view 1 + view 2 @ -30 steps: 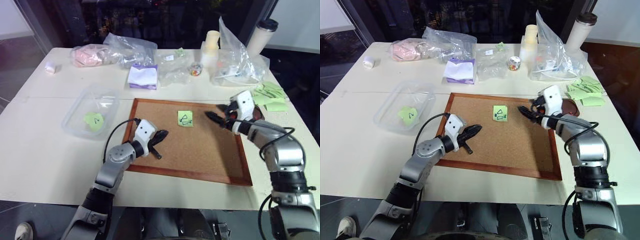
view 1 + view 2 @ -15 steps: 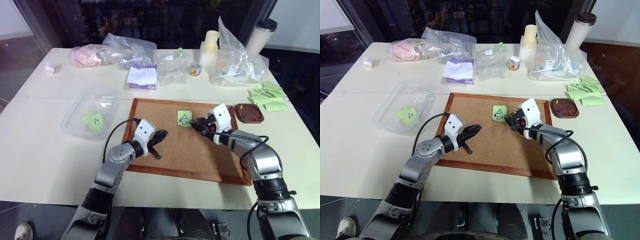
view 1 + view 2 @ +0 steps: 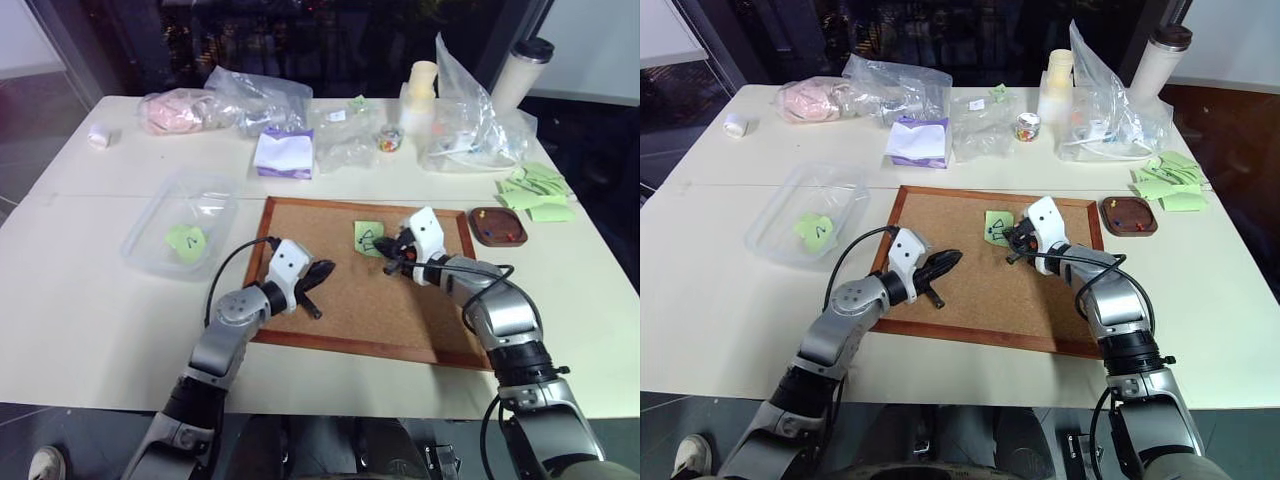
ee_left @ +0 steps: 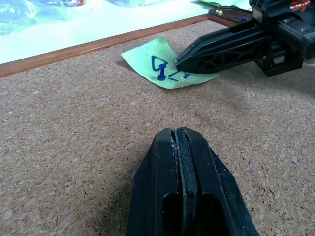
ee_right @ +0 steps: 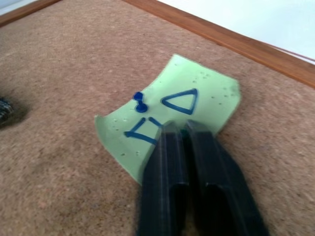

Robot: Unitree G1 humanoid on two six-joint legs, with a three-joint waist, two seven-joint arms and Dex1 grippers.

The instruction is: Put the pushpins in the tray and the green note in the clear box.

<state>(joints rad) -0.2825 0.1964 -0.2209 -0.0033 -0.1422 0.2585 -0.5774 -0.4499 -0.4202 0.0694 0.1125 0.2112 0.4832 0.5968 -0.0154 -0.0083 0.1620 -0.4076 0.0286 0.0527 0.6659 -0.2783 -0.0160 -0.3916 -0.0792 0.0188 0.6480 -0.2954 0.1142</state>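
our right gripper (image 5: 178,129) has its fingers pressed together, tips over the green note (image 5: 172,115) on the cork board (image 3: 380,300), seemingly touching it. a blue pushpin (image 5: 140,102) stands in the note just beside those tips. our left gripper (image 4: 178,147), also closed and empty, sits well short of the note; the tray (image 3: 498,226) lies beyond the right gripper and the clear box (image 3: 185,220) well off to the left gripper's outer side.

An office-like room: white table (image 3: 90,290) with cork board (image 3: 380,300), sticky notes (image 3: 538,192), beside dark windows (image 3: 300,40).

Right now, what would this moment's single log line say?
right gripper: shut, tips over note | blue pin: in note | left gripper: shut, over cork board | tray: holds pins
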